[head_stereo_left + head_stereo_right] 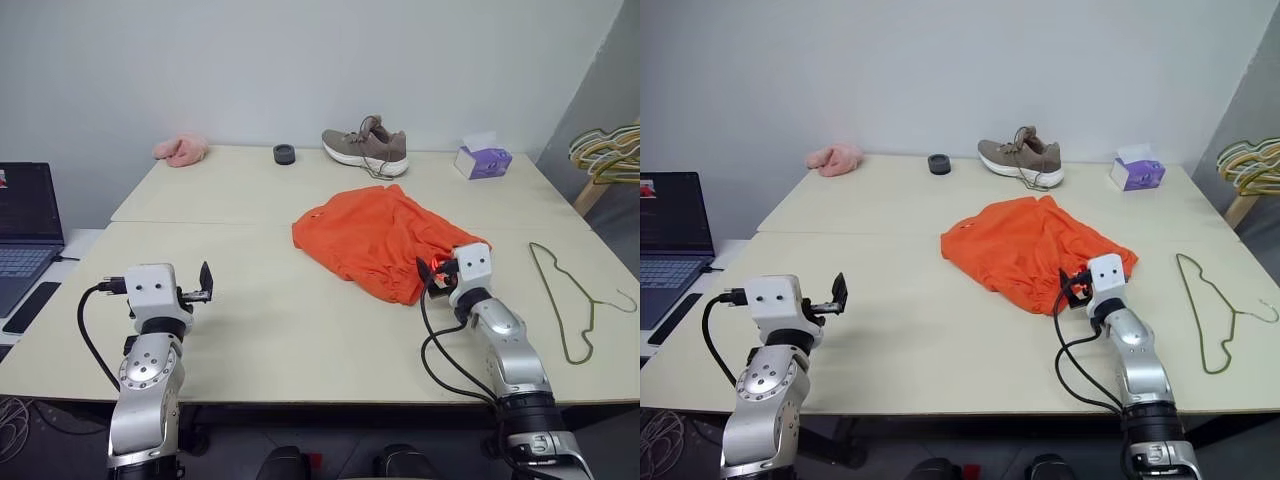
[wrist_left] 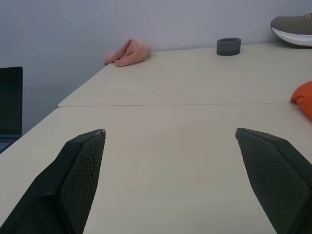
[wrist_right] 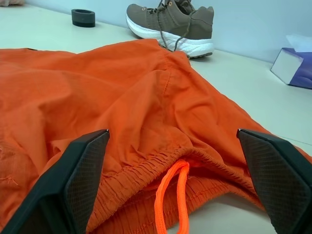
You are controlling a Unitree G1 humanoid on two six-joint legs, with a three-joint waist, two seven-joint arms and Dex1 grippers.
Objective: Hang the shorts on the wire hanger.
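Orange fabric lies crumpled near the middle of the pale wooden table [image 1: 250, 330]: these are the shorts [image 1: 385, 235], spread in a loose heap with the gathered waistband and the orange drawstring [image 3: 170, 195] turned toward the near side. The right gripper [image 3: 173, 187] is at the near right edge of the shorts, pointing level toward the far side, and its two black fingers [image 3: 80, 170] stand wide apart, one on each side of the waistband and the drawstring; they hold nothing, and I cannot tell if they touch the cloth. The wire hanger [image 1: 570, 300] lies flat on the table at the right, well apart from the shorts, with its hook toward the near right edge. The left gripper [image 2: 170, 180] hovers above the bare table on the near left side, well apart from the shorts, also level, with its fingers [image 2: 78, 175] spread open and empty. Along the far edge of the table, from left to right, are a small pink fluffy cloth [image 1: 181, 150], a dark ring-shaped object [image 1: 285, 154], a brown shoe [image 1: 366, 147] with a white sole, and a purple tissue box [image 1: 482, 160]. A laptop [image 1: 25, 235] stands open on a lower surface to the left of the table, and a bunch of coloured hangers [image 1: 605, 150] is at the far right.
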